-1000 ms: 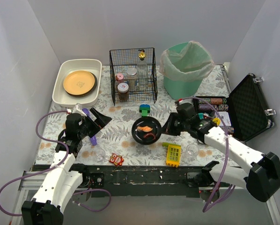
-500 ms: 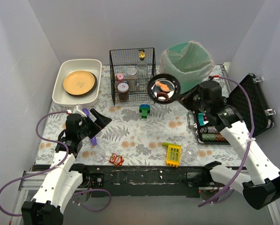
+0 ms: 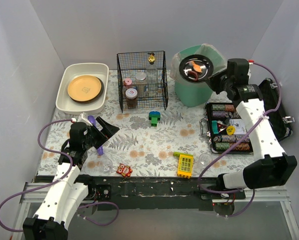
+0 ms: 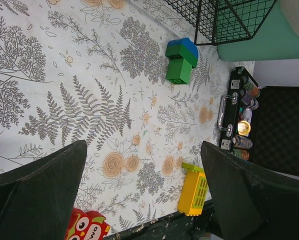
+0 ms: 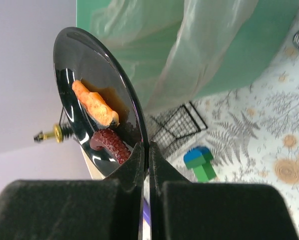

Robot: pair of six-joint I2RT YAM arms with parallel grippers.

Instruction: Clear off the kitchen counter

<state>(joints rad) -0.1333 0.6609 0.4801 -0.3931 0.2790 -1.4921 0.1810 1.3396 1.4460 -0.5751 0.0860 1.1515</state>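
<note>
1. Your right gripper (image 3: 214, 81) is clenched on the rim of the black plate (image 3: 195, 66) and holds it over the mouth of the green bin (image 3: 188, 95) at the far right. An orange scrap (image 5: 95, 105) and a reddish tentacle piece (image 5: 111, 145) lie on the plate.
2. Your left gripper (image 3: 102, 134) is released, jaws wide and holding nothing, above the near left of the kitchen counter (image 3: 139, 142).
3. You look partway through. An orange plate (image 3: 84, 88) already sits in the white tub (image 3: 64, 102), and there are jars in the wire basket (image 3: 142, 65).
4. Left on the cloth are a green block (image 3: 154, 116), a yellow toy (image 3: 185, 164), a red owl (image 3: 123, 170), the left clear cup (image 3: 107, 165) and the right clear cup (image 3: 205, 159).
5. The counter fills the middle of the top view and lies flat, face up. Its long axis runs left to right, and its scuffed black edge is nearest the arm bases.
</note>
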